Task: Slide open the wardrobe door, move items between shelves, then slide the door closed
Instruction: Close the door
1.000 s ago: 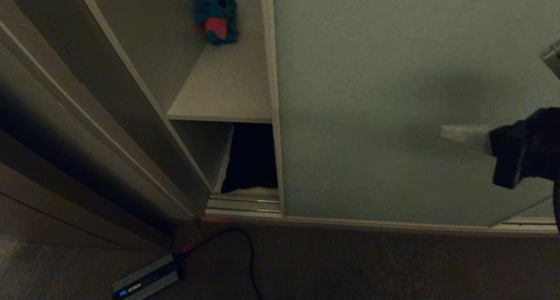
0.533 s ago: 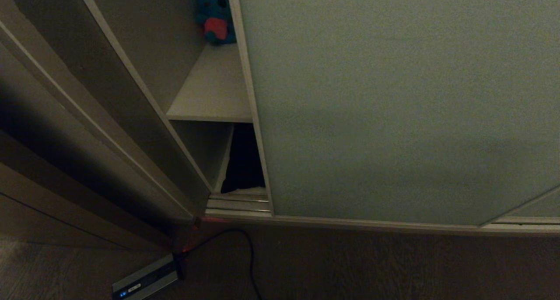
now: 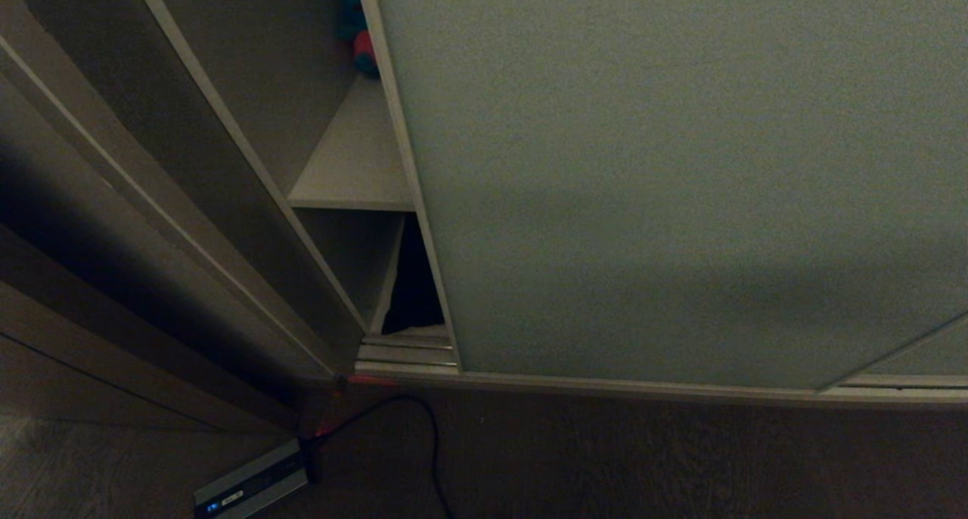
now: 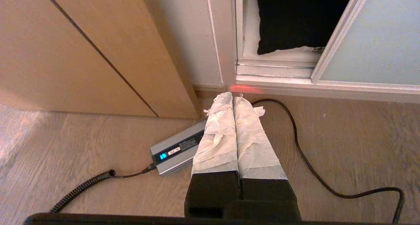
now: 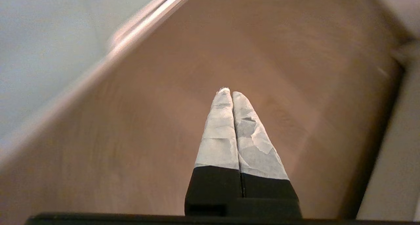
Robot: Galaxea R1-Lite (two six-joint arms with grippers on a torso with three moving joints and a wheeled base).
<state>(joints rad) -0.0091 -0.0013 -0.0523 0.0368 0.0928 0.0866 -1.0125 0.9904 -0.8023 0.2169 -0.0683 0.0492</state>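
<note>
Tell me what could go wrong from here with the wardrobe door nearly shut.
1. The sliding wardrobe door leaves a narrow gap on the left, and neither arm shows in the head view; unpushed, it may stay ajar.
2. The black cushion sits near the door's edge, close to the bottom track; if it bulges forward, the door could pinch it.
3. A black cable and a silver power unit lie on the floor beneath the left gripper; base or arm could snag them.

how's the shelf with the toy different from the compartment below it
The upper shelf shows a bare pale board, with only a sliver of a blue and red toy at its back. The lower compartment is mostly filled by a black cushion standing on edge. The upper one reads light, the lower dark. Both are largely hidden behind the door, which leaves only a narrow gap.
</note>
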